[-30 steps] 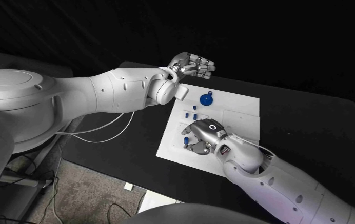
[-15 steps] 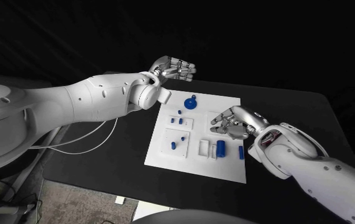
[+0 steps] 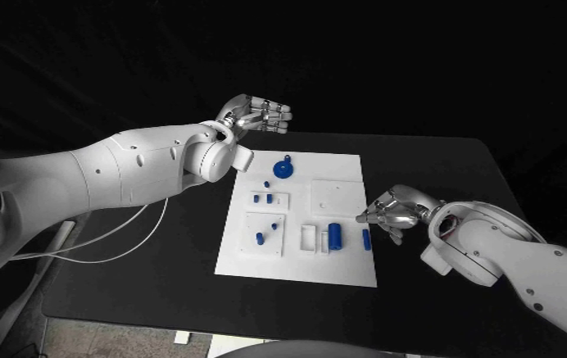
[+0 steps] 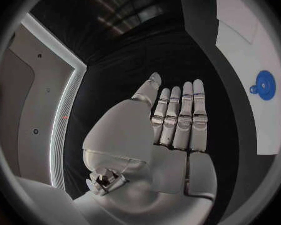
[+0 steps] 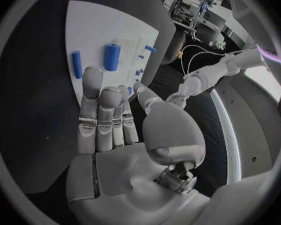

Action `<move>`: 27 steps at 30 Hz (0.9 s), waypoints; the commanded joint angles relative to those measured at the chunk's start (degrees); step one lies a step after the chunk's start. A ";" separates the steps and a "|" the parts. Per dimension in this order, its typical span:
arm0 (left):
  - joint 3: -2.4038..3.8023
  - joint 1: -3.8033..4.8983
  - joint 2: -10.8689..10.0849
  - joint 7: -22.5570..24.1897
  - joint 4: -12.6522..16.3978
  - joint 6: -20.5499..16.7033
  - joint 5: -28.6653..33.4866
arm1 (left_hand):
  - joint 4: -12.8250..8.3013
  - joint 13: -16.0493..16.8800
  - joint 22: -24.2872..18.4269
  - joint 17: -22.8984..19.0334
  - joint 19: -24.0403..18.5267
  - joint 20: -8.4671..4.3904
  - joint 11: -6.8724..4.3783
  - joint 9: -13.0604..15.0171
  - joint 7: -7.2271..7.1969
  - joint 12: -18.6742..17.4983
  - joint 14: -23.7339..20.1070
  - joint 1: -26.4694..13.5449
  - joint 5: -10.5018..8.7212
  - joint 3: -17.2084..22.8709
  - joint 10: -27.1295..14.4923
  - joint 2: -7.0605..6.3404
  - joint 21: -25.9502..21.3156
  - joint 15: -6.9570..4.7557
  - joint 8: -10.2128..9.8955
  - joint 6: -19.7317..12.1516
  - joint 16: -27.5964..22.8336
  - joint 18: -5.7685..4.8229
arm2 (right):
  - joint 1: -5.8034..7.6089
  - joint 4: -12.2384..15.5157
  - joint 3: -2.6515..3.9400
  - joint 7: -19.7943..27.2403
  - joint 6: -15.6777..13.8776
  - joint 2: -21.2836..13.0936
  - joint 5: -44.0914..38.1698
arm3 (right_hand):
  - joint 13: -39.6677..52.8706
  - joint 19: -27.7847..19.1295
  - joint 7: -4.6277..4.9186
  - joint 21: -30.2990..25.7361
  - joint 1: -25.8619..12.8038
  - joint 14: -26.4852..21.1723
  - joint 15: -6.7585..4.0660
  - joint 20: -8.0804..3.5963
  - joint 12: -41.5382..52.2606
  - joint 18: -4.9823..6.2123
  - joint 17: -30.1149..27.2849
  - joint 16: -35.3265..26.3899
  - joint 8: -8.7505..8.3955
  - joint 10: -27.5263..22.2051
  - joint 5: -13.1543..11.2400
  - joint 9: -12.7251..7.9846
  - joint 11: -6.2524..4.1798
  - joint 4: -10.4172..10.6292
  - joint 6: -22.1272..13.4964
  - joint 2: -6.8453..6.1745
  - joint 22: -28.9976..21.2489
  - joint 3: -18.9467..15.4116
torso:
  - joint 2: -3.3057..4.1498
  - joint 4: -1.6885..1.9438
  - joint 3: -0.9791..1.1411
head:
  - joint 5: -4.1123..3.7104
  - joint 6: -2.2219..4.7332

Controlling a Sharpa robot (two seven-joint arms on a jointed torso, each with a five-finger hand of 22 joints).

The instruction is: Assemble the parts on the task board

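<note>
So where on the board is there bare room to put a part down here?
The task board is bare along its near edge, below the two blue cylinders, and at its far right corner well to the right of the round blue part. The left column of small blue pieces is crowded. The right hand sits at the board's right edge.

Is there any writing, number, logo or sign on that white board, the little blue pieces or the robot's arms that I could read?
None can be read.
White board: plain, only faint outlines, no lettering.
Blue pieces, such as the round one: no marks.
Left robot hand and right robot hand: bare metal, no brand or number visible.
White arms: small dark dots, not text.
</note>
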 commanded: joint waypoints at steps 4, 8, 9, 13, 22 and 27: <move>-0.01 0.07 0.10 0.22 0.46 0.90 -0.28 | 0.07 -0.06 -0.05 -0.06 0.29 0.14 -0.04 -0.05 0.04 -0.25 -0.08 0.21 -0.13 -0.29 -0.21 -0.14 0.30 -0.08 -0.14 0.08 -0.38 0.01 | 0.00 -0.98 0.01 -13.96 6.99 1.80 6.60 | 5.99 2.37 0.52 5.27 -1.64 0.03 0.45 0.46 4.08 -0.20 5.50 3.00 -0.16 1.45 1.50 0.13 0.21 2.71 -1.80 0.01 4.67 -4.01 | 0.07 -0.08 0.01 | -0.49 0.06; -0.02 0.07 0.17 0.15 0.67 1.00 -0.28 | 0.21 -0.06 -0.16 -0.06 0.30 0.16 -0.04 -0.05 0.05 -0.25 -0.10 0.20 -0.22 -0.38 -0.22 -0.15 0.29 -0.07 -0.14 0.06 -0.37 0.01 | 0.00 -2.06 0.00 -16.15 7.23 3.56 6.92 | 8.04 2.28 1.03 6.79 -2.37 0.20 0.71 0.77 5.24 0.15 7.46 3.77 -0.15 2.07 1.78 -0.01 0.58 4.40 -3.59 0.20 6.69 -7.17 | 0.19 0.14 -0.09 | -0.78 0.01; -0.02 0.07 0.17 0.14 0.71 1.02 -0.28 | 0.21 -0.06 -0.16 -0.06 0.30 0.16 -0.04 -0.05 0.05 -0.25 -0.10 0.20 -0.22 -0.38 -0.22 -0.15 0.29 -0.07 -0.14 0.06 -0.37 0.01 | 0.00 -2.24 0.00 -16.41 7.24 3.83 6.95 | 8.23 2.22 1.07 6.71 -2.41 0.21 0.73 0.82 5.32 0.19 7.61 3.78 -0.16 2.11 1.76 -0.02 0.61 4.57 -3.77 0.23 6.79 -7.49 | 0.22 0.18 -0.10 | -0.83 0.01; -0.02 0.07 0.17 0.08 0.92 1.07 -0.27 | 0.21 -0.06 -0.16 -0.06 0.30 0.16 -0.04 -0.05 0.05 -0.25 -0.10 0.20 -0.22 -0.38 -0.22 -0.15 0.29 -0.07 -0.14 0.06 -0.37 0.01 | 0.00 -3.55 -0.01 -17.73 7.70 5.39 7.04 | 8.93 2.30 1.39 7.14 -2.51 0.35 0.86 0.96 5.28 0.36 8.45 3.90 -0.20 2.26 1.45 -0.09 0.80 5.44 -5.02 0.23 7.90 -8.94 | 0.29 0.37 -0.20 | -0.94 -0.22; -0.02 0.08 0.07 -0.03 1.54 1.20 -0.30 | 0.33 -0.05 -0.26 -0.06 0.30 0.18 -0.03 -0.05 0.05 -0.24 -0.12 0.19 -0.26 -0.46 -0.23 -0.15 0.27 -0.06 -0.14 0.05 -0.37 0.00 | 0.00 -8.13 -0.15 -18.76 8.55 9.02 7.05 | 9.53 2.42 2.18 6.74 -2.62 0.44 1.25 1.44 4.96 0.94 9.44 3.90 -0.19 2.18 0.85 -2.55 1.30 6.52 -7.70 0.25 9.39 -10.23 | 0.68 0.82 -0.32 | -1.26 -0.45; -0.02 0.08 -0.06 -0.12 1.97 1.35 -0.37 | 0.35 -0.05 -0.27 -0.06 0.31 0.18 -0.03 -0.05 0.05 -0.24 -0.12 0.19 -0.26 -0.46 -0.23 -0.15 0.27 -0.06 -0.14 0.05 -0.37 0.00 | 0.00 -9.99 -0.26 -18.65 8.56 10.54 7.00 | 9.61 2.44 2.32 6.70 -2.65 0.46 1.30 1.45 4.99 0.92 9.55 3.90 -0.19 2.13 0.75 -2.86 1.40 6.56 -8.20 0.13 9.66 -10.39 | 0.88 0.96 -0.32 | -1.33 -0.49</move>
